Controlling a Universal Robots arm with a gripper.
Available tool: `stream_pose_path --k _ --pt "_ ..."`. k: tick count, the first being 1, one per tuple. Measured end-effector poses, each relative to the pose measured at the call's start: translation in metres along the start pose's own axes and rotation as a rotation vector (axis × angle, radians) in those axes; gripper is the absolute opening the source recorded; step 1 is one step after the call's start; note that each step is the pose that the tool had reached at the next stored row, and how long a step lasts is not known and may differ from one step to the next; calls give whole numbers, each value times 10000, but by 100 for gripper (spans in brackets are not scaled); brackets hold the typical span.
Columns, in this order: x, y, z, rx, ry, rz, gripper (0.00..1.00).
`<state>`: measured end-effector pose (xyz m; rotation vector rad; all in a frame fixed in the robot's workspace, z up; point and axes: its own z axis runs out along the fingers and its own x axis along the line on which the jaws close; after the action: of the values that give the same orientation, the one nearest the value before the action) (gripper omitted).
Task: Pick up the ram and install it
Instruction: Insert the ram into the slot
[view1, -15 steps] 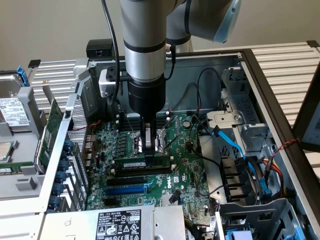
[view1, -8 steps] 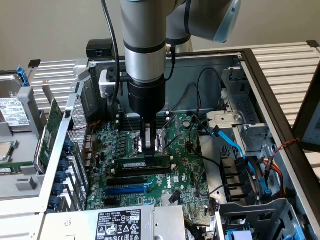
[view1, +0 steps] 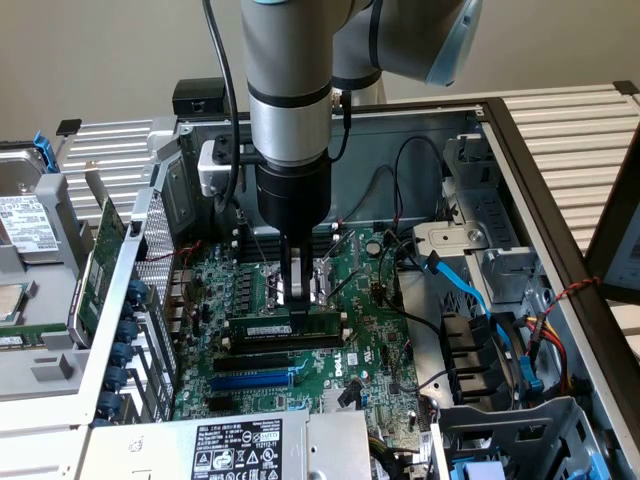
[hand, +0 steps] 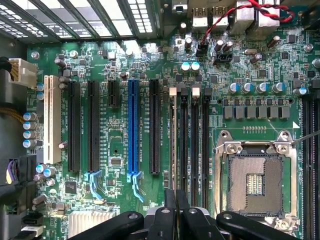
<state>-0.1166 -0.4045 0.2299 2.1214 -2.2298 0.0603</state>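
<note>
While the arm hangs over the open computer case (view1: 520, 140), the gripper (view1: 297, 300) is nearly closed, pinching the top edge of the ram (view1: 270, 327). Ram stands on edge, lengthwise along the black memory slots (hand: 195, 145) beside the CPU socket (hand: 255, 182) on the motherboard (view1: 350, 350). Cannot tell whether it is seated.

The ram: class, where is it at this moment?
In the exterior view the ram stands on edge on the motherboard, under the gripper, next to a long black slot.
</note>
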Motion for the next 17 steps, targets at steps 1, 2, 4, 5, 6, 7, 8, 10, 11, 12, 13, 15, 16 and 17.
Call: stream_pose_path --k 1,2,4,5,6,7,8,10,11,12,13,15,16,17 --pt "0 0 0 0 4 0 13" --pt "0 -1 0 1 9 0 13" --pt "0 0 1 3 26 0 13" --pt "0 0 1 3 37 2 13" --pt "0 0 0 2 44 0 13" --pt "0 0 0 3 51 0 13" --pt "0 -1 0 3 57 1 13" --pt "0 -1 0 4 66 1 13" --pt "0 -1 0 4 70 2 13" --pt "0 -1 0 4 73 2 13" --pt "0 -2 0 5 75 2 13" --pt "0 -2 0 4 80 2 13" --pt "0 -2 1 3 81 2 13" --pt "0 -2 3 4 81 2 13"
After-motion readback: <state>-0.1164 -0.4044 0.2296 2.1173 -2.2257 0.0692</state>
